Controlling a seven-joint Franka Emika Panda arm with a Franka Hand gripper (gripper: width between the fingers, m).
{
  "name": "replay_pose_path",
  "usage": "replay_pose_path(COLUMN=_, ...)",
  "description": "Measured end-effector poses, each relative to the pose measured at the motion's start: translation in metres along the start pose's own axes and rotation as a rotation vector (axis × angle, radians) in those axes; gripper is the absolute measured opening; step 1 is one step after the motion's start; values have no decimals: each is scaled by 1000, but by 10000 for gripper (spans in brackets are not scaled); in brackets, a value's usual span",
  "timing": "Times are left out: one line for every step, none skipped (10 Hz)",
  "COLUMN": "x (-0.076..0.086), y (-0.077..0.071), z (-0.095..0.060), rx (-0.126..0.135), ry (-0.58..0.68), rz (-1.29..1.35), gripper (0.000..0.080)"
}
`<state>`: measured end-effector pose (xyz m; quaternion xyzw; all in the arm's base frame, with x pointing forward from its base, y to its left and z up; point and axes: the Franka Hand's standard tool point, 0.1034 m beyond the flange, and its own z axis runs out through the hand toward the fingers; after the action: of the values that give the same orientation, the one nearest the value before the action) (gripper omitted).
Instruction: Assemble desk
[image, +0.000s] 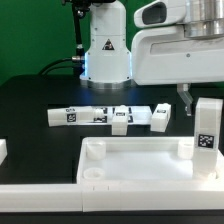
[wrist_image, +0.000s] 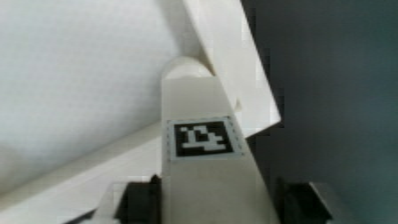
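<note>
The gripper (wrist_image: 224, 202) straddles 1 upright leg (wrist_image: 203, 120) at a corner of the desk top (wrist_image: 217, 45); clamped or loose, I cannot tell. Likely stiff, light, slick plastic: pinch its flat sides.

An upright leg (wrist_image: 208, 150) stood between the gripper's (wrist_image: 219, 203) fingers. Beyond it, the desk top (wrist_image: 89, 80) blocked one side and bare table (wrist_image: 338, 80) lay free on the other.

Desk top (image: 130, 165) in front, upright leg (image: 207, 125) at its corner, loose legs (image: 121, 118) lying behind
</note>
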<state>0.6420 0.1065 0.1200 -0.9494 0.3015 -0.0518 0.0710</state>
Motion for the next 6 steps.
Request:
replay_pose_path(x=-1, y=2, z=0, rx=14, ry=-9, rz=183, gripper=298)
replay_pose_path(x=-5, y=2, z=0, rx=29, ry=-23, rz=357, gripper=298)
replay_pose_path(x=-6, y=2, z=0, rx=50, ry=-30, rz=511, gripper=298)
replay_pose_path(x=-9, y=1, z=1, rx=64, ry=-33, rz=631, gripper=299)
replay_pose_path(x=-12, y=-2, z=1, rx=63, ry=-38, rz=699, gripper=299)
replay_pose_path(x=-13, y=-2, z=1, rx=62, ry=-39, rz=729, gripper=299)
